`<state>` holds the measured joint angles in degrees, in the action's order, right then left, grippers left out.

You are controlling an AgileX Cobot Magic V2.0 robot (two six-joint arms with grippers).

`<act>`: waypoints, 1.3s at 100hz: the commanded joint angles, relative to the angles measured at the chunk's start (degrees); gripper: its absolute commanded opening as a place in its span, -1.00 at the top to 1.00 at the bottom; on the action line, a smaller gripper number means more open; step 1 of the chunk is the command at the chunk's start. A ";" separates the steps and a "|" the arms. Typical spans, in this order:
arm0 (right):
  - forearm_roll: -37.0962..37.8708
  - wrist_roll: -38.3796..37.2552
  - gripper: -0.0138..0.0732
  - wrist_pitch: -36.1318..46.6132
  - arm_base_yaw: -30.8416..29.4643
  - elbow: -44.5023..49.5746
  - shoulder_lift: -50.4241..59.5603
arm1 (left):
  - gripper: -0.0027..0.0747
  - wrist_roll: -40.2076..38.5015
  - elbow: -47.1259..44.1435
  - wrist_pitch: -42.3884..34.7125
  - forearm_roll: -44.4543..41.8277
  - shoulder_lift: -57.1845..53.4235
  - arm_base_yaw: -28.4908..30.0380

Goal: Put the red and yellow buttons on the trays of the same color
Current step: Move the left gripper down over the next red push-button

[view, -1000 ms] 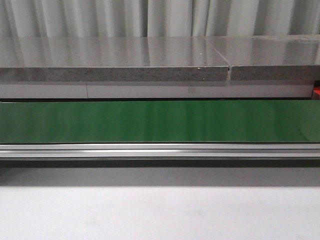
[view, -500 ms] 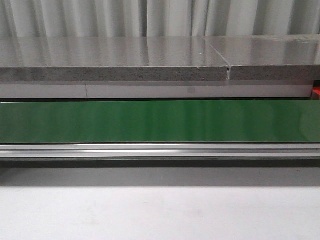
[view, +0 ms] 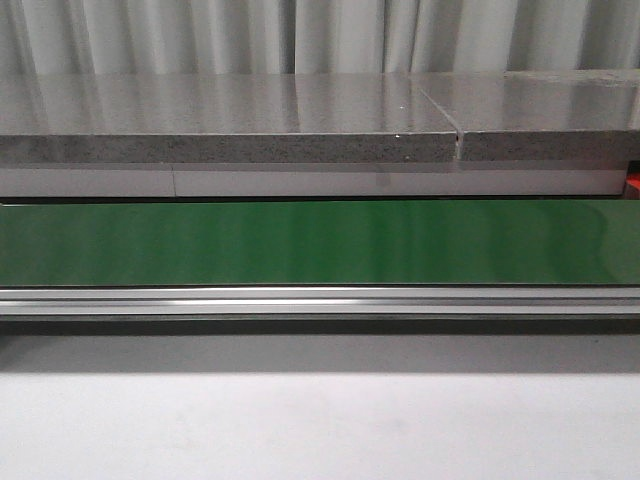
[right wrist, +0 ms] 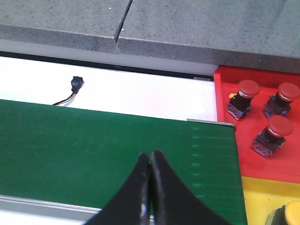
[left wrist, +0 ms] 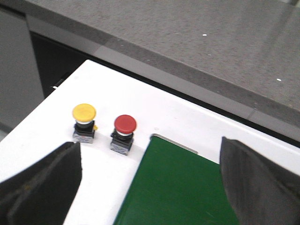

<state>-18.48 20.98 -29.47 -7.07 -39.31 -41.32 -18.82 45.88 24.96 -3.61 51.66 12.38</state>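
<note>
Awaiting pickup: yellow button point(left wrist: 84, 120), red button point(left wrist: 124, 132) beside green belt point(left wrist: 183, 187). Left gripper point(left wrist: 150, 187) wide open, empty; next move likely one button. Right gripper point(right wrist: 151, 187) closed, empty.

Green conveyor belt point(view: 320, 242) runs across the front view, bordered on the near side by an aluminium rail point(view: 320, 300). Grey speckled stone surface point(view: 230, 115) lies behind it. Small black connector with wire point(right wrist: 75, 86) rests on a white panel point(right wrist: 140, 96).
</note>
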 commanded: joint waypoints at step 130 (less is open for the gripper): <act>-0.56 0.58 0.84 3.34 0.07 -1.49 0.41 | -0.59 -0.76 32.21 -0.16 1.67 54.20 2.61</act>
<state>-18.48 21.08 -29.47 -7.07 -39.31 -41.32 -19.09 76.05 27.78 -2.58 107.62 14.81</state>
